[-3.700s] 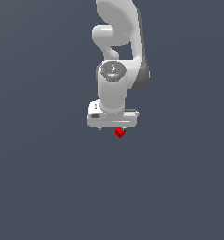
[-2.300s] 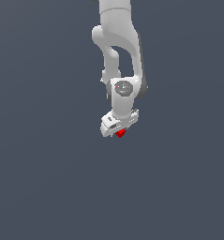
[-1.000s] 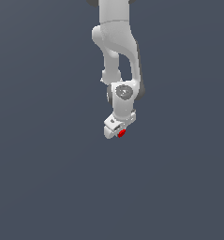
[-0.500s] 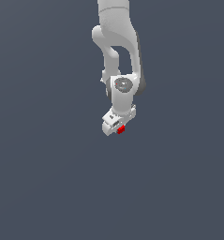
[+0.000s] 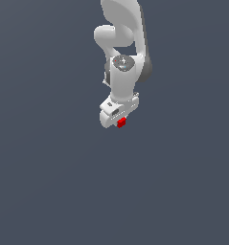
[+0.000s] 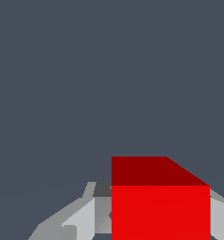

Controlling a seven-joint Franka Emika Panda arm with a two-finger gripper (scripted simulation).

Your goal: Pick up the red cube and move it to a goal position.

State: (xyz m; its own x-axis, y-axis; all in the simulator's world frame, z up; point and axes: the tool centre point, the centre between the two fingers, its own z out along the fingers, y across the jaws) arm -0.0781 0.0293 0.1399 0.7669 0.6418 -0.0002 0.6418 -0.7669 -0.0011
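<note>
— Red is the only colour I get besides grey and white. How many things do you count?

— One gripper (image 5: 119,122), one red cube (image 5: 120,123), one white Panda arm (image 5: 123,52). On my exterior view the cube sits at the gripper's lower tip, touching it, far smaller than the white hand above it.

— Is it actually gripped?

— My wrist view says so: the red cube (image 6: 160,206) fills the space between the pale grey fingers (image 6: 80,220), one on each side, pressed against it. So the jaws are closed down to the cube's width.

— Any containers, anything in the way?

— I see only the flat dark slate-grey background (image 5: 44,182) around the arm. I cannot tell whether the cube hangs above a surface or rests on one.
</note>
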